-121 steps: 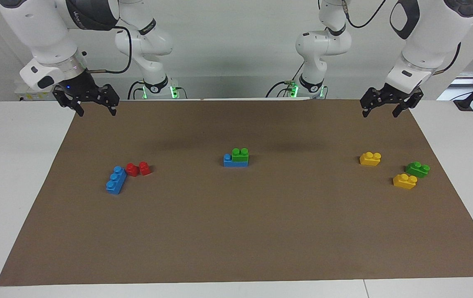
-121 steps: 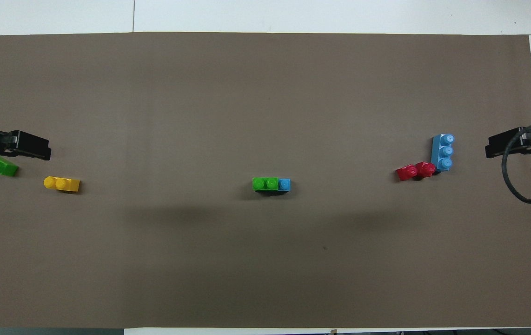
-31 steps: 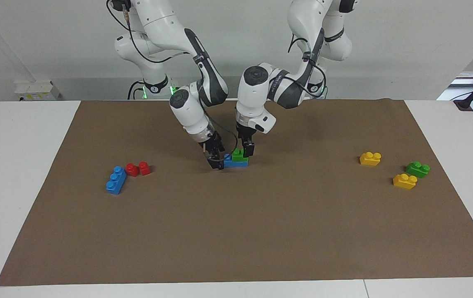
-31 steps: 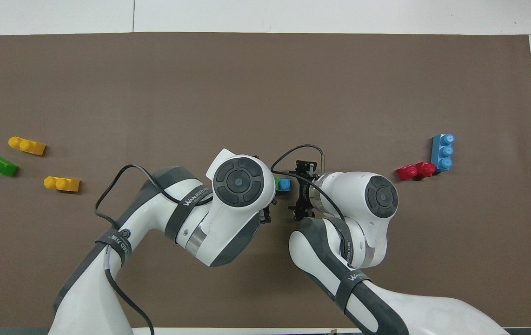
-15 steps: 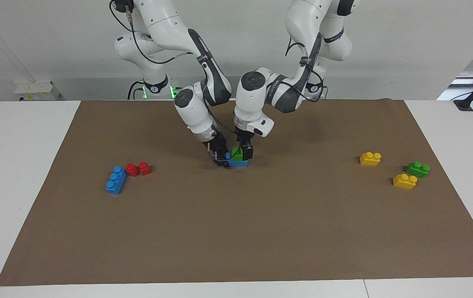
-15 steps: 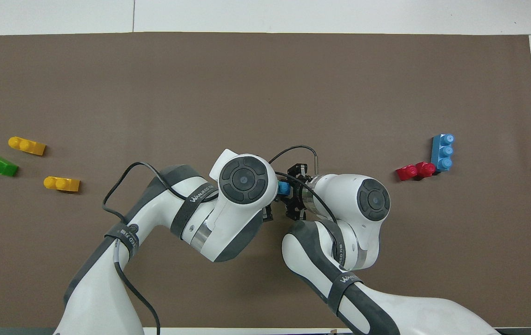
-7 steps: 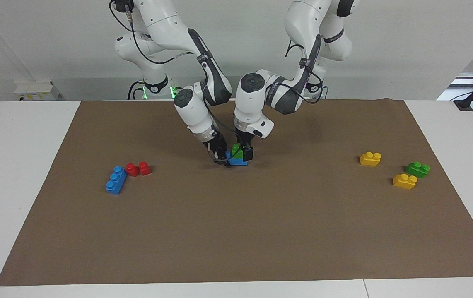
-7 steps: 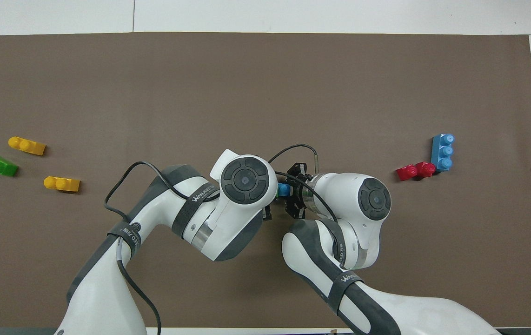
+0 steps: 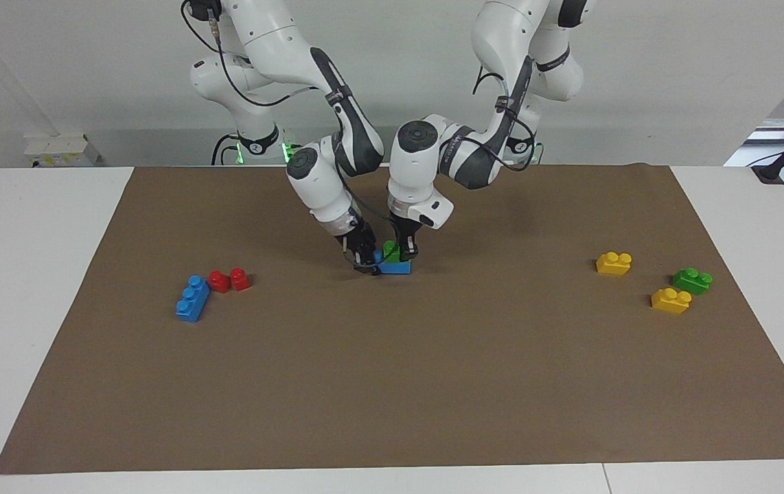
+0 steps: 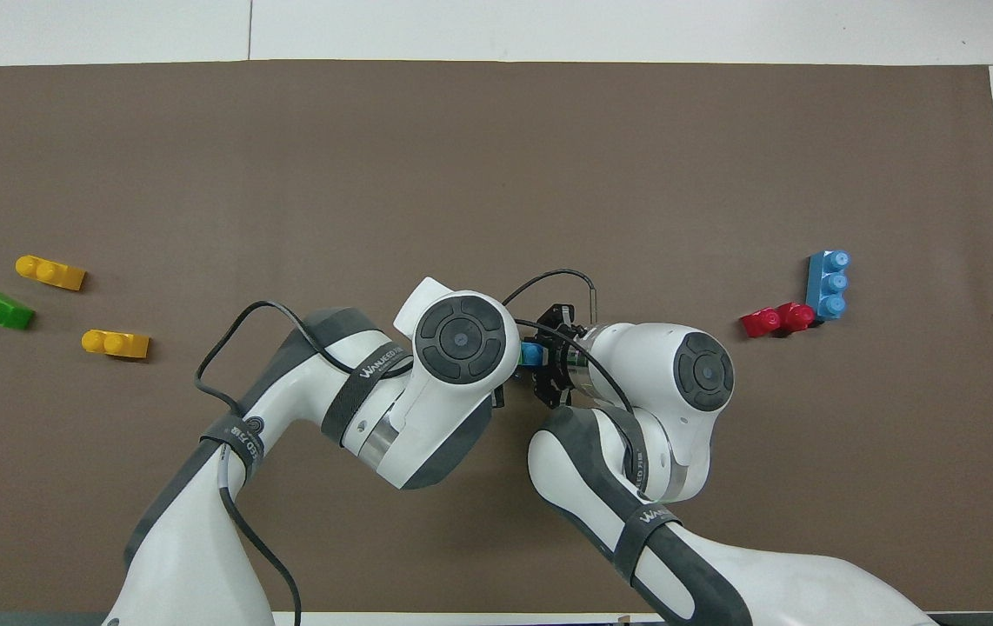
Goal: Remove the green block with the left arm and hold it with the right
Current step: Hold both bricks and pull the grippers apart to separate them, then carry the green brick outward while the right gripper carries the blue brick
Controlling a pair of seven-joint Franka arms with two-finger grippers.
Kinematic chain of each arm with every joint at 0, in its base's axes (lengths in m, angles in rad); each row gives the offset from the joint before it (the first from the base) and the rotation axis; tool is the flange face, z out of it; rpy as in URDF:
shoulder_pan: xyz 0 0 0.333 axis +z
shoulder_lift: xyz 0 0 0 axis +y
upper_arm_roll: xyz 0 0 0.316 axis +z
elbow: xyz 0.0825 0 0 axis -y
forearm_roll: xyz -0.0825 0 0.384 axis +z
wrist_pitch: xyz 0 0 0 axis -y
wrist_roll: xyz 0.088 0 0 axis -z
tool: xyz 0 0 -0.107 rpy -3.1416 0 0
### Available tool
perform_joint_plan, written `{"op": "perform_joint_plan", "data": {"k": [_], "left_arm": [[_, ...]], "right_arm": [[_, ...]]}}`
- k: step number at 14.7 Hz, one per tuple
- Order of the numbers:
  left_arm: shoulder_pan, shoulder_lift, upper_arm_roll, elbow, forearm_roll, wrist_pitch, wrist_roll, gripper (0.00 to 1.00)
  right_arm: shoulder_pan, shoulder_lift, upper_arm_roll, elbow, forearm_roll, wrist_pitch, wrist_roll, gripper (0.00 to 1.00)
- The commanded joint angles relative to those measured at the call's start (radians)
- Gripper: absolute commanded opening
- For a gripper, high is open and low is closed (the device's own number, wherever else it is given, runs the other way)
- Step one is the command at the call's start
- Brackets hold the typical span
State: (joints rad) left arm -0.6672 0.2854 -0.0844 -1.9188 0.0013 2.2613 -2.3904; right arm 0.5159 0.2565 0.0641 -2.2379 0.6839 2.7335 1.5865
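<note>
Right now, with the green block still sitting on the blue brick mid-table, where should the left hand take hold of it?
Across its upright side walls, coming straight down from above. The green block sits studs-up on the blue brick, so only its sides and top are exposed. The left hand is already there, while the right hand is at the blue brick's uncovered end.
</note>
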Motion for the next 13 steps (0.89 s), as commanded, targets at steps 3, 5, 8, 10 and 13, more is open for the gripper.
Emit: {"op": "perform_joint_plan", "data": {"k": [3, 5, 8, 10, 13], "left_arm": [[-0.003, -0.037, 0.012, -0.009, 0.009, -0.014, 0.008, 0.00], [0.012, -0.067, 0.011, -0.009, 0.009, -0.051, 0.016, 0.00], [0.029, -0.117, 0.015, -0.008, 0.009, -0.117, 0.037, 0.00], [0.047, -0.138, 0.015, -0.008, 0.009, -0.138, 0.059, 0.00], [0.095, -0.156, 0.015, 0.000, 0.008, -0.178, 0.134, 0.00]], "right_arm": [[-0.004, 0.018, 0.003, 0.001, 0.026, 0.018, -0.028, 0.00], [-0.004, 0.018, 0.003, 0.001, 0.026, 0.018, -0.028, 0.00], [-0.004, 0.018, 0.003, 0.000, 0.026, 0.018, -0.030, 0.00], [-0.004, 0.018, 0.003, 0.001, 0.026, 0.018, -0.030, 0.00], [-0.013, 0.018, 0.003, 0.017, 0.026, 0.009, -0.037, 0.00]]}}
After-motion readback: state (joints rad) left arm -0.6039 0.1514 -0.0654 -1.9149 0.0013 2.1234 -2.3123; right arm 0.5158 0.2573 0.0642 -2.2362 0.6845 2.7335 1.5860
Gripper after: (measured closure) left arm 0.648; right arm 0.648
